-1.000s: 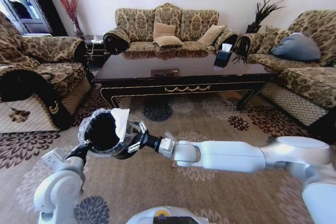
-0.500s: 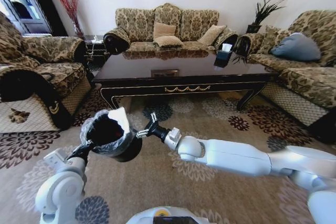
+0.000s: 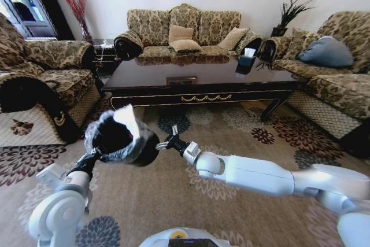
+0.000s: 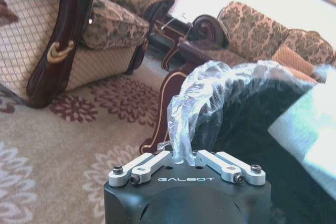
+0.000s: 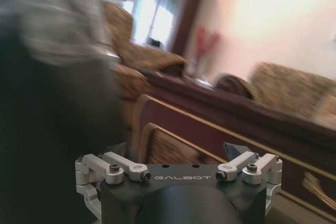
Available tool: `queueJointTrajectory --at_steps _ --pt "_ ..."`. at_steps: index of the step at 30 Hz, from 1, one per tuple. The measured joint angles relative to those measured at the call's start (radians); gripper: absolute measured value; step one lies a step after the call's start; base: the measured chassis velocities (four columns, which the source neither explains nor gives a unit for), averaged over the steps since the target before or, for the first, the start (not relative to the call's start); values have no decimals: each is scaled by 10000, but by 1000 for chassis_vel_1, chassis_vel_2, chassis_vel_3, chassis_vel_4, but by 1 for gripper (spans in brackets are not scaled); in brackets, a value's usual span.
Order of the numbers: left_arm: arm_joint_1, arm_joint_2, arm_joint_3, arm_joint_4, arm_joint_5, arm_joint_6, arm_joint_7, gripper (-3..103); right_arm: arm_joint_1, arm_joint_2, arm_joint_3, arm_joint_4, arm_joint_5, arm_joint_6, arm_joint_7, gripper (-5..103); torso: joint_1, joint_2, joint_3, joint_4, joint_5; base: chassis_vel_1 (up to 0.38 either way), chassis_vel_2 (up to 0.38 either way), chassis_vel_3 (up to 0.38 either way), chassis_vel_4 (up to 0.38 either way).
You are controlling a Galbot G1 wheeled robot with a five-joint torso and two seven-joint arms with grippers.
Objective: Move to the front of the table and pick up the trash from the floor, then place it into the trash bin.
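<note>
The small round black bucket-like trash bin with a clear plastic liner folded over its rim hangs in the air above the patterned carpet, in front of the left half of the long low glossy dark brown coffee table, the bench. The bin is tipped: its long axis leans away from upright, with the open mouth facing up and toward the robot's left and the closed bottom pointing down toward the right. A piece of crumpled white paper stands up at the far side of the mouth, resting against the liner. The left gripper is below the bin on its near left side, its fingers drawn close together on the rim and liner, as the left wrist view shows with the plastic bunched between them. The right gripper reaches across from the right at the end of the outstretched white arm and sits just beside the bin's dark lower wall, with its fingers spread apart and nothing between them; whether it touches the bin cannot be told. On the bench's far right corner stands a dark tissue box. Patterned sofas surround the bench.
</note>
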Motion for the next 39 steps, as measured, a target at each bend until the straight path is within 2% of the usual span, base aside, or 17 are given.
queueJointTrajectory --at_steps 3,8,11,12,14,15,17,19,21,24,26,28,31,35,39 --pt "-62 -17 54 169 -56 -297 206 3 -467 -33 442 -519 1 -219 399 100 0 0 0 -1 1 0 0 0 0" --pt "-230 -71 129 411 -662 -945 578 3 -1043 -99 1002 -1129 -153 -338 655 100 0 0 -1 -2 4 0 0 0 0" --pt "-309 -101 167 834 -549 -1258 597 3 -1385 -105 1309 -1521 -376 -349 734 100 0 -1 1 -5 -3 0 0 0 0" --pt "-309 -101 167 834 -549 -1258 597 3 -1385 -105 1309 -1521 -376 -349 734 100 0 -1 1 -5 -3 0 0 0 0" --pt "-331 -106 15 661 -1100 -1273 589 3 -1628 -109 1506 -1717 -570 -342 745 100 1 0 1 8 0 0 0 0 0" --pt "-331 -91 18 602 -1203 -1266 605 4 -1720 -119 1570 -1766 -612 -336 745 100 0 0 -1 3 1 0 0 0 0" --pt "-319 -68 47 630 -1110 -1266 616 4 -1808 -128 1627 -1821 -647 -331 745 100 0 1 -2 1 5 0 0 0 0" --pt "-304 -23 205 970 -393 -1285 678 3 -1999 -116 1730 -1983 -760 -314 744 100 -1 0 -2 -7 2 0 0 0 0" --pt "-306 2 260 1083 -54 -1162 596 3 -2107 -85 1808 -2100 -868 -294 745 100 0 -1 0 0 -1 0 0 0 0" --pt "-322 12 260 850 -141 -1053 577 5 -2148 -78 1823 -2127 -890 -291 749 100 0 0 1 5 -3 0 0 0 0" --pt "-324 -4 210 514 -763 -1003 592 5 -2169 -78 1837 -2154 -911 -286 751 100 0 0 0 -1 3 0 0 0 0" --pt "-327 -20 194 442 -941 -982 600 5 -2192 -78 1843 -2181 -914 -286 752 100 0 0 -2 -3 4 0 0 0 0" --pt "-314 -43 214 550 -762 -1004 630 3 -2262 -52 1862 -2262 -961 -280 754 100 -1 0 -2 -7 1 0 0 0 0" --pt "-246 -42 201 603 -506 -958 599 3 -2388 -3 1901 -2345 -997 -278 773 100 0 0 0 4 -3 0 0 0 0" --pt "-233 27 102 603 -302 -957 569 3 -2532 88 2038 -2686 -770 -361 822 100 0 0 -1 -2 -1 0 0 0 0"
